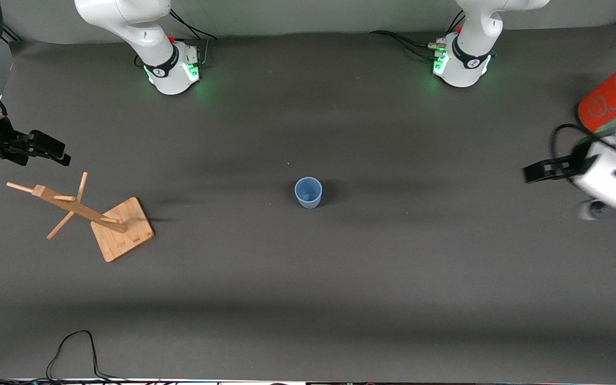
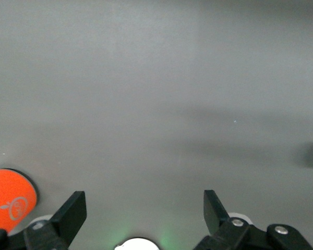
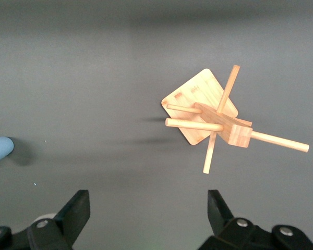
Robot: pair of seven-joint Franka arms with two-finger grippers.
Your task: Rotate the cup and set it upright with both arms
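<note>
Blue cup (image 1: 308, 192) stands upright mid-table; left pincer (image 2: 143, 208) and right pincer (image 3: 148, 208) gape.

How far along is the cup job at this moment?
The cup already stands upright, mouth up, mid-table, so the goal looks met. Nothing is in hand: the left pincer and right pincer hang open at their own ends of the table, the right one above the wooden rack. Nothing visibly remains.

You're looking at two white arms (image 1: 142, 32) with dark grey joint bands — round bases (image 1: 460, 67) glowing green, black cables at each, black two-finger grippers (image 1: 535, 172).
</note>
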